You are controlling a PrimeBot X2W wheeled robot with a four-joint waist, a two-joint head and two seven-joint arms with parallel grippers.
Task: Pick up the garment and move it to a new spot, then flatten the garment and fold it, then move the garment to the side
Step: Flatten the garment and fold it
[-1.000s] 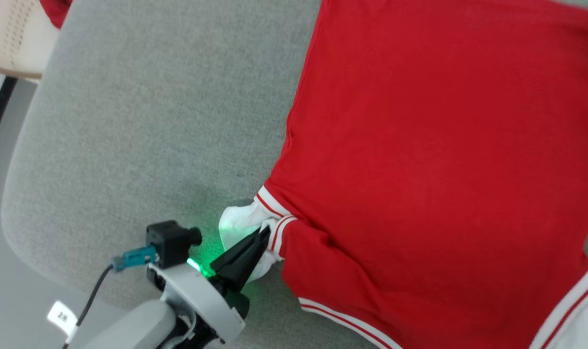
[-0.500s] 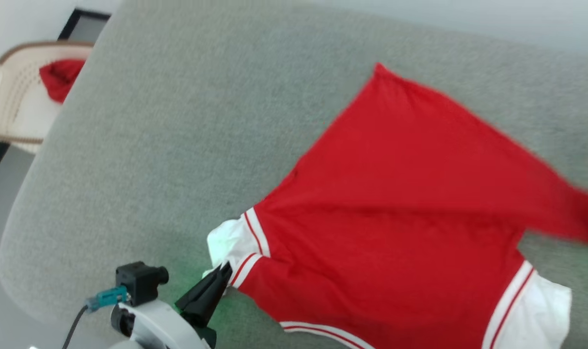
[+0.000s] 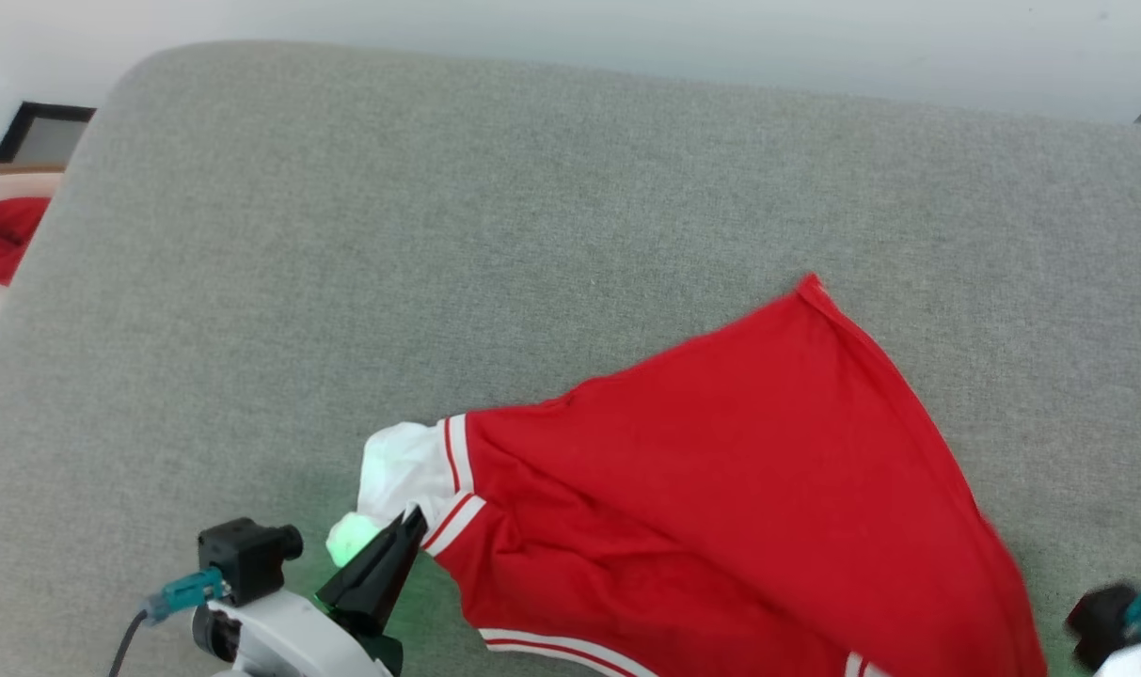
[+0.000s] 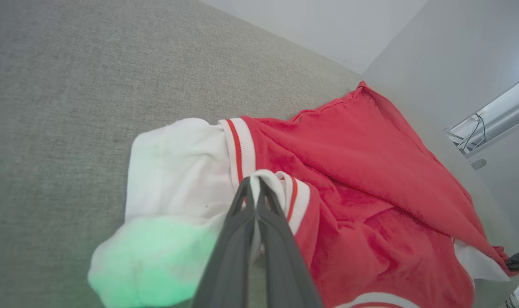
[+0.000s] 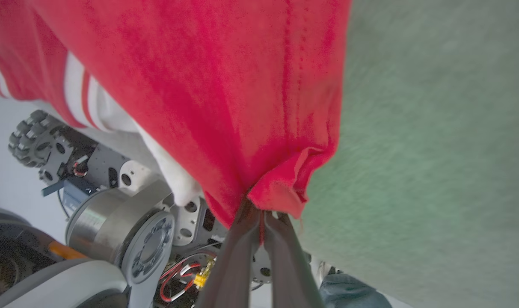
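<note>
Two grips hold the garment (image 3: 721,489) at five o'clock on the bench (image 3: 438,235), left jaws clamping its sleeve seam at seven, right jaws its red hem at four; even tension should carry it best.

Your left claw (image 3: 408,528), lower left, pinched closed on garment (image 3: 721,489) at striped sleeve trim; red body fans right across grey worktop (image 3: 438,235), one corner peaking upward
</note>
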